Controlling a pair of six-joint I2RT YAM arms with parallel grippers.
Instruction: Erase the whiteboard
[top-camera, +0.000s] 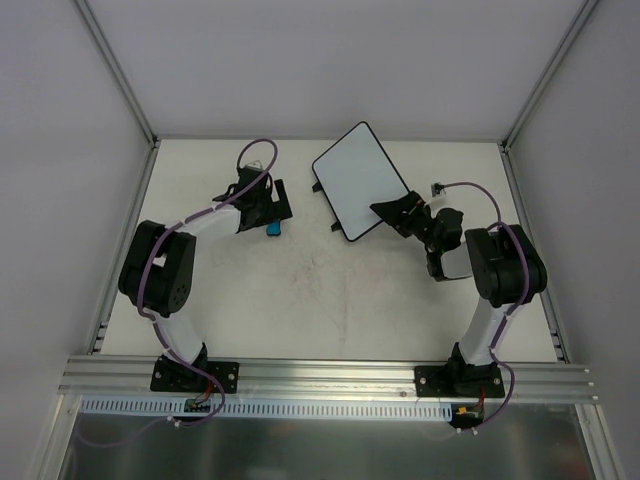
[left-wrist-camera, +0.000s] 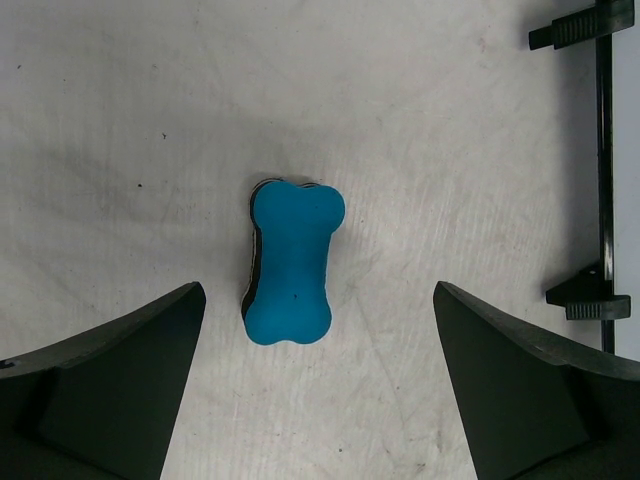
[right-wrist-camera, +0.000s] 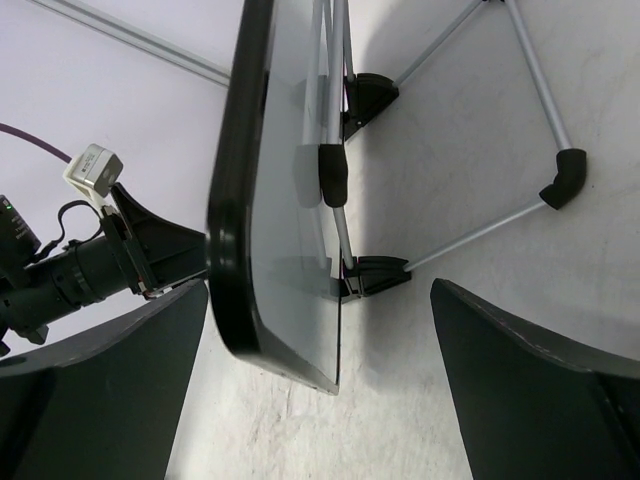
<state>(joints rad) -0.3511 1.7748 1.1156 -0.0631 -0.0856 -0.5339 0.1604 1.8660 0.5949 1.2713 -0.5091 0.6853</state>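
White and free of any mark I can see from above, the whiteboard (top-camera: 358, 178) sits at the far side of the worktop (top-camera: 330, 300), right of centre and turned at an angle. Its black tabs are on its left edge. It does not lie flat but is raised on its own metal legs.

The right gripper (top-camera: 392, 212) is at the board's near right corner. In the wrist view its jaws are spread wide, with the framed edge between them and neither finger pressing on it. This is the main risk. If the arm pulls away sideways instead of straight back, a finger could hook the frame and drag or spin the board. The board has only its own metal legs holding it up and could drop and skid.

Far left of centre, well apart from the board, the left gripper (top-camera: 272, 208) hangs with its jaws wide over the blue bone-shaped eraser (left-wrist-camera: 290, 265), which rests on the worktop. The eraser is a little left of the midline between the fingers. Closing without centring could push it aside or pinch it crooked, and it could then slip during wiping.
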